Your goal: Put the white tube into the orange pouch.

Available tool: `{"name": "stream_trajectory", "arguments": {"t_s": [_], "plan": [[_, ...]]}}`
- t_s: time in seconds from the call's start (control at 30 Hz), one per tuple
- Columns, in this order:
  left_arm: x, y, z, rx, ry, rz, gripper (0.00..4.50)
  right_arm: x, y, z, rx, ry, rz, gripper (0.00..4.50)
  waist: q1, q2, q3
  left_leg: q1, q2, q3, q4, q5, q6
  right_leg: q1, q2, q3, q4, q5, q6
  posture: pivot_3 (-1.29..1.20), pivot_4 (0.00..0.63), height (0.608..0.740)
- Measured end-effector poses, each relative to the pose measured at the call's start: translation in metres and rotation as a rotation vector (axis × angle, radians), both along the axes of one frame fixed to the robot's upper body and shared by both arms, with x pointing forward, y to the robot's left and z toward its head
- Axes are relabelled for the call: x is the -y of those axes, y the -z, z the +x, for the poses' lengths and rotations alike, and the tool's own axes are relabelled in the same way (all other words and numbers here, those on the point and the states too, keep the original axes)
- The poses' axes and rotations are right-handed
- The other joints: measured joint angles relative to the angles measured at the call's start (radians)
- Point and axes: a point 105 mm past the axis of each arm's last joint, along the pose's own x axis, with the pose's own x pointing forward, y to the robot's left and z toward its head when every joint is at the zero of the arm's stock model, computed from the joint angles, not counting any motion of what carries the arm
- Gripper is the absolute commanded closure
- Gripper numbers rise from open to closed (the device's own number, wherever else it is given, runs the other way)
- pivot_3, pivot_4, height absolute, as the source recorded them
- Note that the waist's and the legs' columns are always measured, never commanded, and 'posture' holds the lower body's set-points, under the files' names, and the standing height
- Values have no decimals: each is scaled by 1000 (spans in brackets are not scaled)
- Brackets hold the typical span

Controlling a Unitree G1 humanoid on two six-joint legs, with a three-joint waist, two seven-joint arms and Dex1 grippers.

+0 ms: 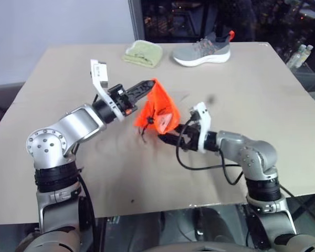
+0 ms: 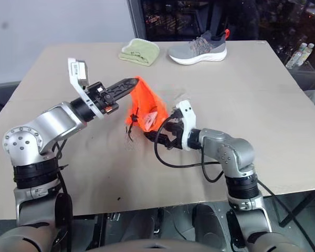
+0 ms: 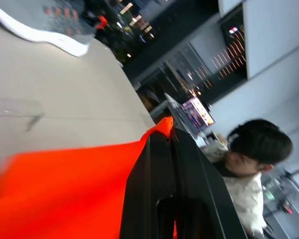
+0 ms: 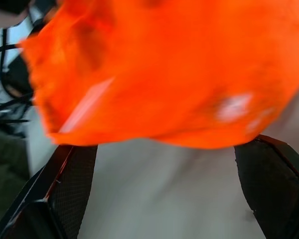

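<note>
Lifting the orange pouch [image 1: 157, 111] in pinched left gripper [image 1: 148, 84], tube apparently inside; wide-open, empty right gripper [image 1: 170, 137] at its five o'clock should withdraw.

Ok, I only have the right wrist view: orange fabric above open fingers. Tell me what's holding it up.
Observer: The left claw, shut on the orange pouch's top corner; the pouch hangs from it.
Operator: Now say where my claw sits against it.
Observer: The right claw is beside the pouch's lower end, pointing at it, open and gripping nothing.
Operator: List what else is on the table.
Observer: A folded green cloth and a grey sneaker, by the far edge.
</note>
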Motion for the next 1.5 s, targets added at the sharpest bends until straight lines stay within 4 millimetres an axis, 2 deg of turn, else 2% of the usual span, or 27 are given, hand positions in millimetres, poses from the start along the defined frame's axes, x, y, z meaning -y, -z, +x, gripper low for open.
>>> {"name": "stream_trajectory", "arguments": {"t_s": [0.1,0.23,0.33,0.5,0.7,1.07,1.33,1.5], "plan": [[-2,1,3,-10,-26,2,4500,4,-3,9,31,51,19,168,1,0,0,0,-1,0,0,0,0,0,0,0,0,0,0,0,150,740],[-4,-1,5,-19,-60,-15,4500,24,-20,33,76,164,56,168,1,0,0,0,0,0,0,0,0,0,0,0,0,0,0,0,150,740],[-5,-2,11,-27,-103,-36,4500,32,-19,29,115,132,-24,168,1,0,0,0,0,0,0,2,-3,0,0,0,-1,0,0,0,150,740],[-2,-6,20,-5,-148,-16,4500,21,-2,6,54,22,-73,168,-4,0,0,0,0,1,0,2,-3,0,0,0,-1,0,0,0,150,740],[5,2,27,-14,-161,1,4500,23,5,6,43,44,-105,168,-1,0,0,0,0,0,0,0,0,0,0,0,-1,0,0,0,150,740],[13,3,32,-6,-177,-8,4500,3,0,7,25,17,-7,168,-1,0,0,0,0,0,1,0,0,0,0,0,0,0,0,0,150,740],[12,8,39,-19,-214,15,4500,13,-4,6,72,27,-27,168,-2,0,0,0,0,0,1,0,0,0,0,0,0,0,0,0,150,740],[14,12,41,-22,-206,17,4500,-7,-13,4,82,-10,43,168,-5,0,0,0,0,0,1,0,0,0,1,0,0,0,0,0,150,740]]}}
